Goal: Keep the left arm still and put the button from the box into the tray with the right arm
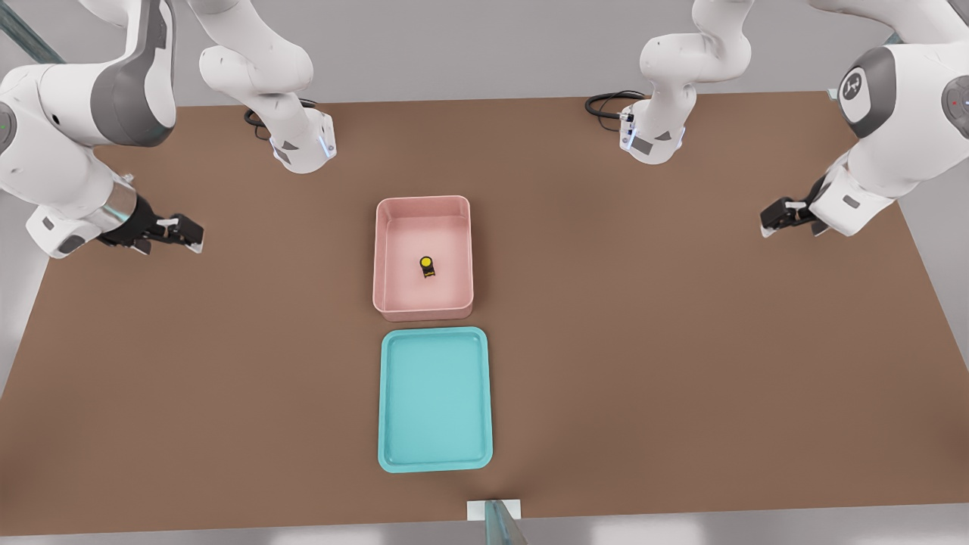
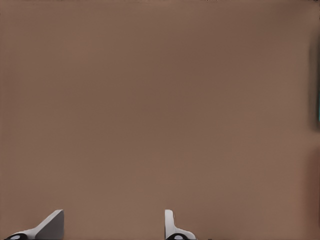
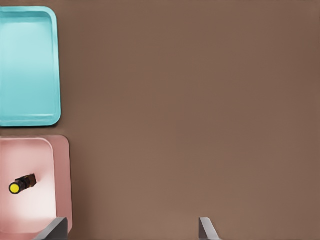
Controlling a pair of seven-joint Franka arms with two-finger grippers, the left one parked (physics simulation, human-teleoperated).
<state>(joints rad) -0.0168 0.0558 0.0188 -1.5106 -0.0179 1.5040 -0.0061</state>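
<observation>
Black tool (image 1: 184,232) of the right arm hangs at the front view's left, jaws wide, well apart from the box (image 1: 385,257). The button (image 1: 427,266) lies inside it; the tray (image 1: 391,401) holds nothing. Judged step: approach. Next: descend between the walls. No legible writing.

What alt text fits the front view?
A tiny yellow-capped button sits inside a pink box mid-table, with an empty turquoise tray just beyond it, nearer the camera. The right arm's gripper hovers over the table far off at the front view's left.
</observation>
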